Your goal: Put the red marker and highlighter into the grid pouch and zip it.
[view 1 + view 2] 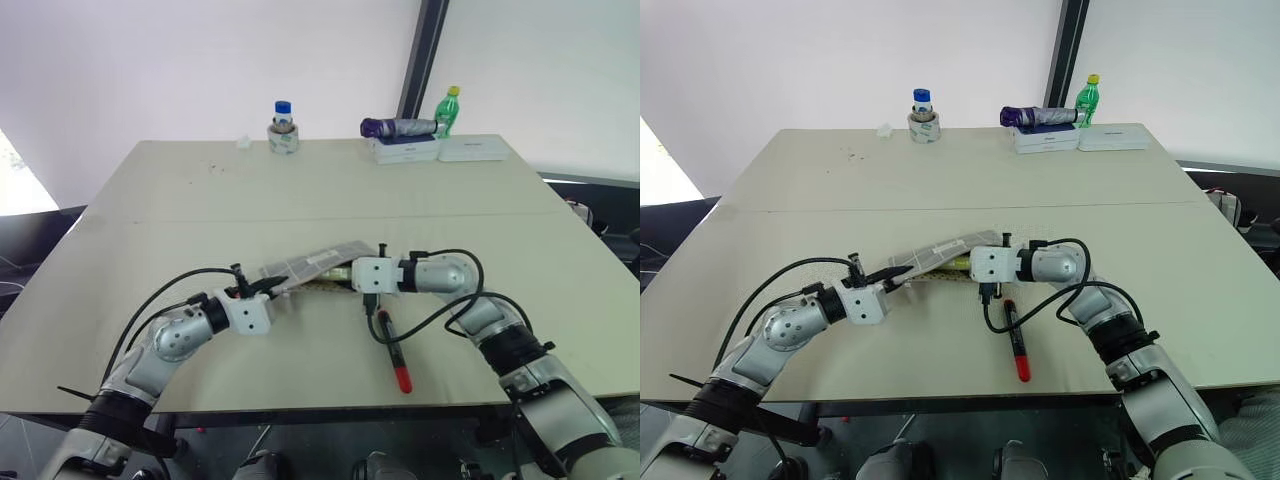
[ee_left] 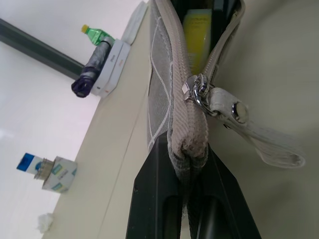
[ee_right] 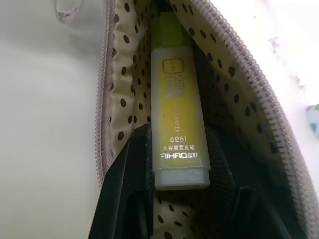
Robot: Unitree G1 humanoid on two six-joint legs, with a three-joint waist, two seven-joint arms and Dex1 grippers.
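The grid pouch (image 1: pixel 315 262) lies at the table's middle with its zipper open and one end lifted. My left gripper (image 1: pixel 270 288) is shut on that end's fabric, just behind the zipper pull (image 2: pixel 199 92) and its white tab (image 2: pixel 249 129). My right gripper (image 1: pixel 345 279) is at the pouch's open mouth from the other side. The yellow highlighter (image 3: pixel 177 109) lies partly inside against the dotted lining (image 3: pixel 124 99), right at this gripper. The red marker (image 1: pixel 393 352), black with a red end, lies on the table nearer me, below the right wrist.
Along the table's far edge stand a tape roll with a blue-capped bottle (image 1: pixel 283 135), a folded purple umbrella (image 1: pixel 398 127) on white boxes (image 1: pixel 405 150), and a green bottle (image 1: pixel 448 112). Black cables loop from both wrists over the table.
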